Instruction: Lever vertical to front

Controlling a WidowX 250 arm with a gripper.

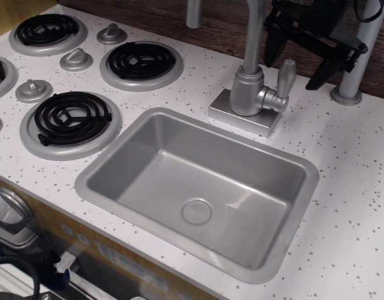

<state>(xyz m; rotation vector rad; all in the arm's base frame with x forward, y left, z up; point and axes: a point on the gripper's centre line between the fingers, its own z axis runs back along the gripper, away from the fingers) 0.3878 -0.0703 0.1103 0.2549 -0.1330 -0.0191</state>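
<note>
The lever [284, 77] is a small silver-grey paddle standing nearly upright on a short round stub [269, 99] at the right side of the faucet body [247, 90]. My black gripper [297, 64] hangs at the top right, just behind and above the lever. It is open, with one finger [274, 42] to the left of the lever's top and the other finger [322, 74] to its right. The fingers do not touch the lever. The upper part of the gripper is cut off by the frame edge.
The tall spout pipe [254, 31] rises from the faucet base [243, 114]. The grey sink basin [198, 187] lies in front. Black coil burners [142, 60] and conical stove knobs [75, 59] sit at the left. A grey post [354, 69] stands at the right.
</note>
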